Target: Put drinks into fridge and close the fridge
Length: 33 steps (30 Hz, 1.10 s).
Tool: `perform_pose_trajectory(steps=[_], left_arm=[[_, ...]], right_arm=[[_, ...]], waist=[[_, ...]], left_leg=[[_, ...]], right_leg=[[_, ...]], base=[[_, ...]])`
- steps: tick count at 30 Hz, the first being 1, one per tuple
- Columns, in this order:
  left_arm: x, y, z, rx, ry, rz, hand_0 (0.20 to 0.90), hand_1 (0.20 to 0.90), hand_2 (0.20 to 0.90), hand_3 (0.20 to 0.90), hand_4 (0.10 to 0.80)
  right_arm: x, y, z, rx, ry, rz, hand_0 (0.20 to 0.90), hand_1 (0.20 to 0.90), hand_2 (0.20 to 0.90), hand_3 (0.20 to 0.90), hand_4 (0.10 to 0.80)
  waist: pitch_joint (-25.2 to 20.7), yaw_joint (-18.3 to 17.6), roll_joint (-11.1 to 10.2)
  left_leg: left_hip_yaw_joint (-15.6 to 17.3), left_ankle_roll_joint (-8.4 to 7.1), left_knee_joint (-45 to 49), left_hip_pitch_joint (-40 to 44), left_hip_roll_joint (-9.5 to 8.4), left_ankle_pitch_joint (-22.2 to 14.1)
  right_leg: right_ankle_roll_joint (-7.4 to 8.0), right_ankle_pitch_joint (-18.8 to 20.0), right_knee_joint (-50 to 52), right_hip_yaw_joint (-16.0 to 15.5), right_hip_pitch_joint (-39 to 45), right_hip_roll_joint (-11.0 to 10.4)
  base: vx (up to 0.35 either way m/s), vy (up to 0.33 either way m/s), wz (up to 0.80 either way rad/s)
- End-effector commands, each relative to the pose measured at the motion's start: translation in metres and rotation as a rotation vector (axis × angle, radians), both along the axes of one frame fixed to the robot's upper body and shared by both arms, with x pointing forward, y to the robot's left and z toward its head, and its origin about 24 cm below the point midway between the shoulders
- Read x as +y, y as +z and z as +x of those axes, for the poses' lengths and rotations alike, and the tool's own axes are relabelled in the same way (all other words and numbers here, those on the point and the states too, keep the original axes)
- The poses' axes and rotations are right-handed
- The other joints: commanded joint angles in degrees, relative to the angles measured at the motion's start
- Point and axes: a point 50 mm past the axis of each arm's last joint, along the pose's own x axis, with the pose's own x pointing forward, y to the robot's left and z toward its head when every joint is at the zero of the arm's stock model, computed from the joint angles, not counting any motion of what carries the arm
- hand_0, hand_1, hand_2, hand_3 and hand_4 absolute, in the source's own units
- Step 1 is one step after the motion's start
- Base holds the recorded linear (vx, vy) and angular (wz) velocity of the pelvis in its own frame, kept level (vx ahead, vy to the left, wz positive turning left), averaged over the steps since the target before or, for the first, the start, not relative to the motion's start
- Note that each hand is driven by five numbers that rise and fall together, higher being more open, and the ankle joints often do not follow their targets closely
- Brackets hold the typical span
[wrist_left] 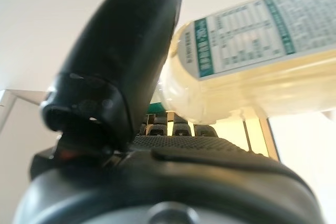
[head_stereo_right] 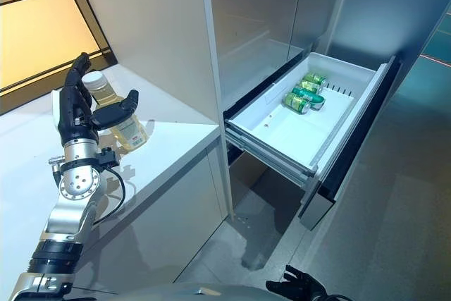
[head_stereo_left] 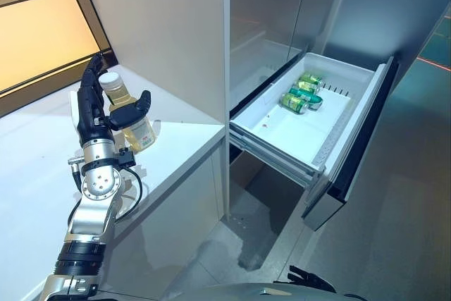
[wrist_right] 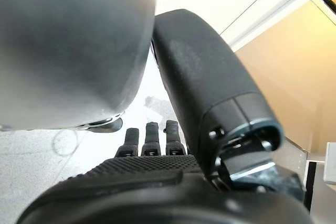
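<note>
**Left hand at the bottle, drawer standing open**

Nearest my head camera, the left arm is rising from the lower left, and the left hand (head_stereo_left: 95,114) is standing upright on the white counter (head_stereo_left: 183,128). Its fingers are reaching straight up behind the drink bottle (head_stereo_left: 127,107), and the thumb (wrist_left: 123,61) is lying across the bottle's front. I am reading that as a hand still open around the bottle, not yet pinching it, though in the wrist view the thumb is blocking part of the view and only the bottle's label and pale yellow liquid are showing. The bottle is looking upright with its white cap on; whether its base is resting on the counter I cannot tell, though the hand is not covering it.

The right hand (head_stereo_right: 296,288) is barely showing at the bottom edge of the right eye view, cut off by the frame. In its own wrist view its thumb is lying straight and a few fingertips are poking out, uncurled, holding nothing.

To the right, the fridge drawer (head_stereo_left: 320,156) is pulled out. Three green cans (head_stereo_left: 301,94) are lying on their sides together at its far end.
</note>
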Motion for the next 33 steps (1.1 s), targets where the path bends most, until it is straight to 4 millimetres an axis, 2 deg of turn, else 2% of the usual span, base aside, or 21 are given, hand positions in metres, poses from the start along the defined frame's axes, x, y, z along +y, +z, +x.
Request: perform_pose_trajectory(steps=[1, 33], left_arm=[[0.000, 0.037, 0.010, -0.160, -0.012, 0.038, 0.900, 0.900, 0.900, 0.900, 0.800], [0.011, 0.020, 0.017, -0.053, 0.075, 0.044, 0.900, 0.900, 0.900, 0.900, 0.800]], right_arm=[[0.012, 0.002, 0.021, -0.053, 0.059, 0.036, 0.900, 0.900, 0.900, 0.900, 0.800], [0.009, 0.002, 0.019, -0.042, 0.062, 0.031, 0.900, 0.900, 0.900, 0.900, 0.800]], waist=[[-1.20, -0.77, 0.91], [-1.24, -1.80, 1.25]], left_leg=[[4.35, -0.17, 0.36, 0.49, 0.37, -4.85], [5.36, -0.26, 0.36, 0.90, 0.50, -4.97]], right_leg=[[4.23, -3.26, 3.86, 0.10, -0.43, -1.17], [4.33, -3.31, 3.52, 0.85, -0.18, -1.00]], base=[[0.000, 0.000, 0.00], [0.000, 0.000, 0.00]])
